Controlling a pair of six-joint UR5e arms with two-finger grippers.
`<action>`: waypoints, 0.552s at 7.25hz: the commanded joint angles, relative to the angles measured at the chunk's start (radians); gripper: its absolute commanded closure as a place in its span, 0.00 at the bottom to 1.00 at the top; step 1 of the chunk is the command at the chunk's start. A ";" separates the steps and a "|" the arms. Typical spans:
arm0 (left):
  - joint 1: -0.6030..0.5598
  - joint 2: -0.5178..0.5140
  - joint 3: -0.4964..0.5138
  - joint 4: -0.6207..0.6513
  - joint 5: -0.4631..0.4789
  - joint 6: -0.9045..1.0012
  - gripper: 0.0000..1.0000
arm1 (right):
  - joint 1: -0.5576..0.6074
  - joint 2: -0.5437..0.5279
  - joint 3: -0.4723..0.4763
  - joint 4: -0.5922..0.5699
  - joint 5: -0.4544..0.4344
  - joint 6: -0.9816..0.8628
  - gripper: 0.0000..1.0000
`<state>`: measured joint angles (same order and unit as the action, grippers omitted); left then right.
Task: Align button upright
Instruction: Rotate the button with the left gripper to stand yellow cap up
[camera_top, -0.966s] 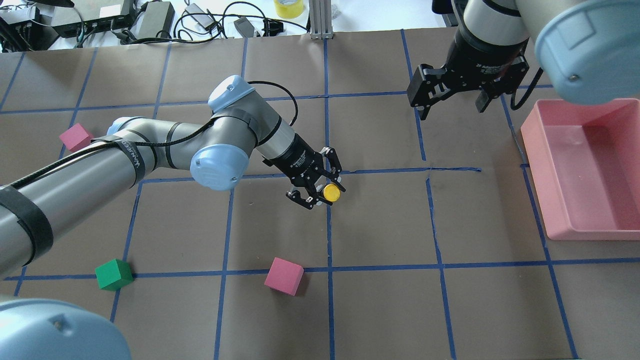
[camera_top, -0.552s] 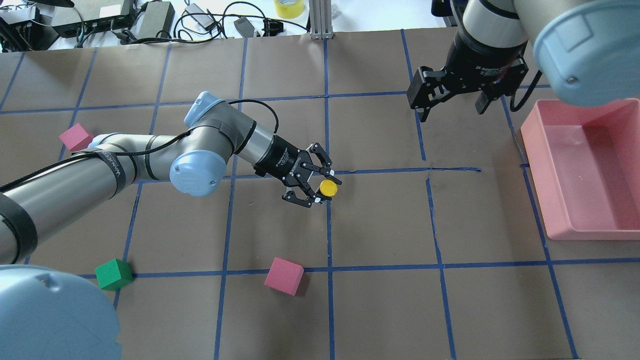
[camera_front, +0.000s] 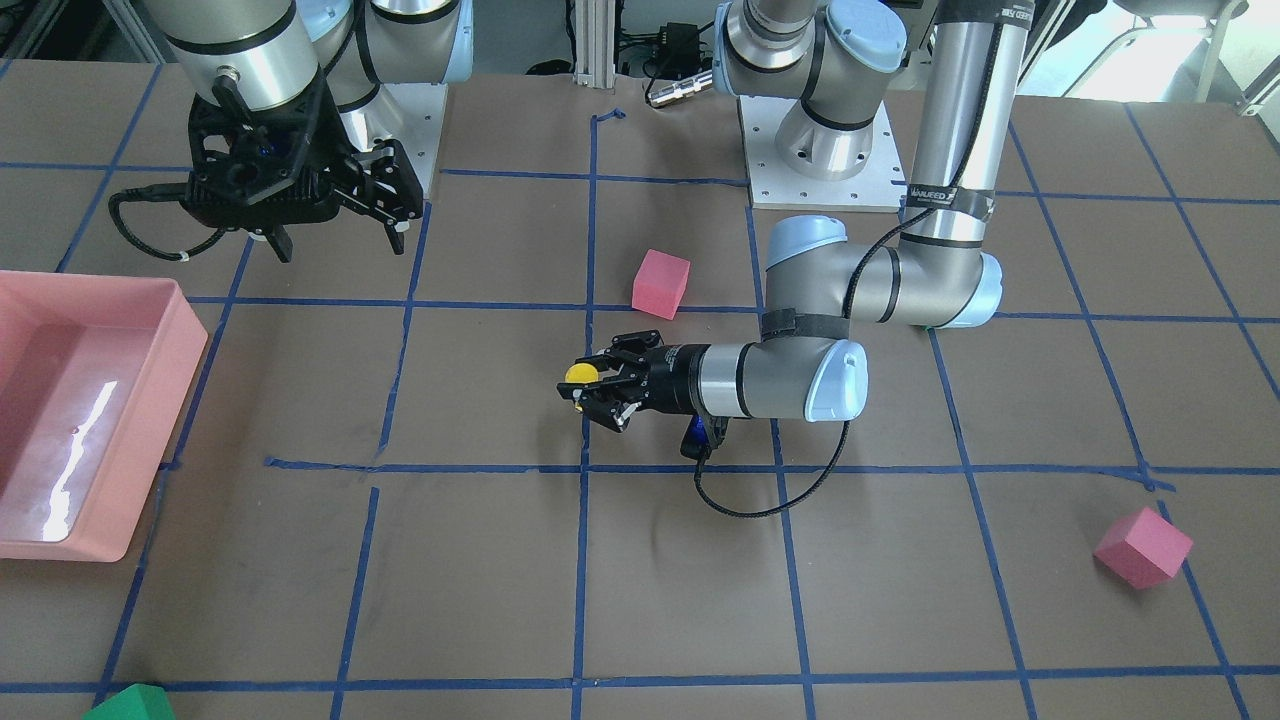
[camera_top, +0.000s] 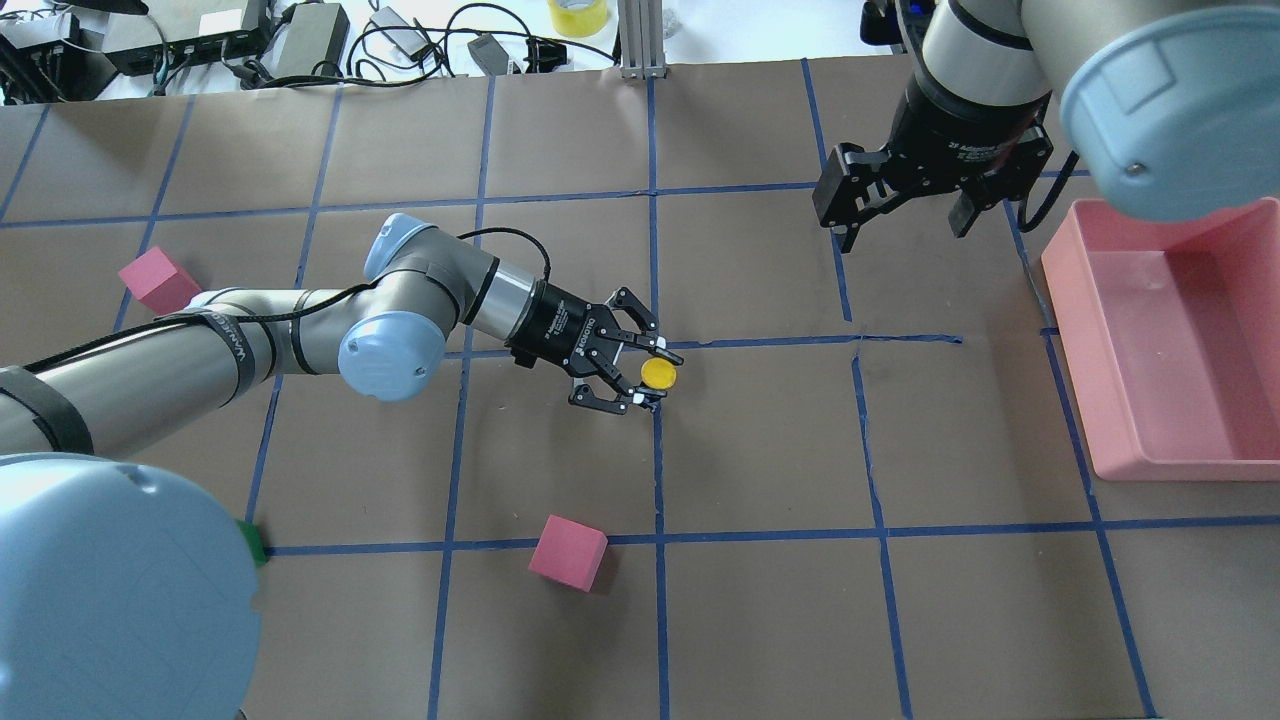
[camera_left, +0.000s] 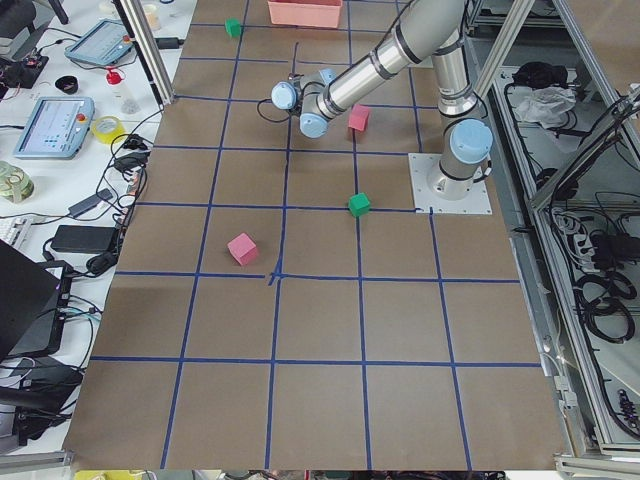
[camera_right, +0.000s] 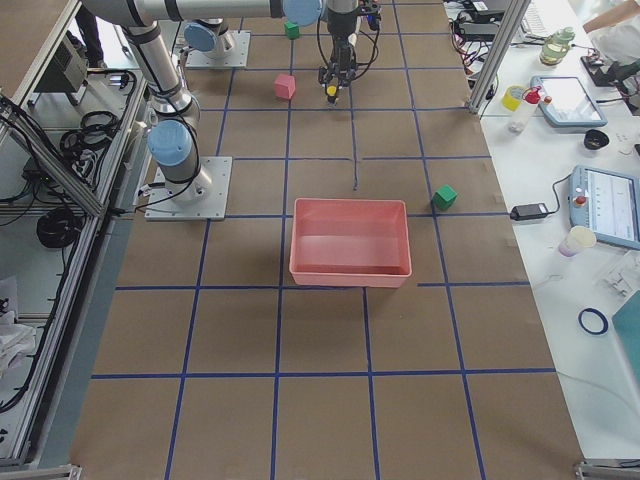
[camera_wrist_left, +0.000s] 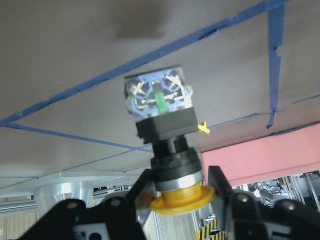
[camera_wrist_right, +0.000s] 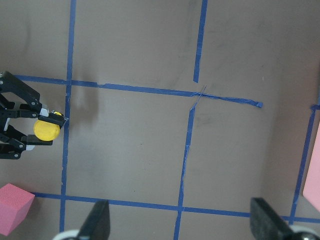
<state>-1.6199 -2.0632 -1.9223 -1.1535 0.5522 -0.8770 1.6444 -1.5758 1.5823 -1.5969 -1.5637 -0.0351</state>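
Button in tight grip of left hand

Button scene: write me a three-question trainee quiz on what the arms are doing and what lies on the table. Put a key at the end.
1. True or false: the left gripper is shut on the button, whose yellow cap faces up in the overhead view.
2. Choose one. The right gripper is: A) open and empty; B) shut on a green cube; C) shut on the button.
3. How many pink cubes lie on the table in the front-facing view?

Key: 1 true; 2 A; 3 two.
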 joint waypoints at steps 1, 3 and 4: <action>0.021 -0.024 0.000 0.000 -0.009 0.015 0.90 | 0.000 0.000 0.001 0.000 0.001 0.000 0.00; 0.031 -0.035 0.000 0.000 -0.009 0.015 0.43 | 0.000 0.000 0.007 0.000 0.001 0.000 0.00; 0.049 -0.038 0.002 0.000 -0.009 0.009 0.00 | 0.000 -0.001 0.010 0.000 0.001 0.000 0.00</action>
<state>-1.5869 -2.0963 -1.9221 -1.1535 0.5427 -0.8641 1.6445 -1.5757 1.5880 -1.5969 -1.5631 -0.0349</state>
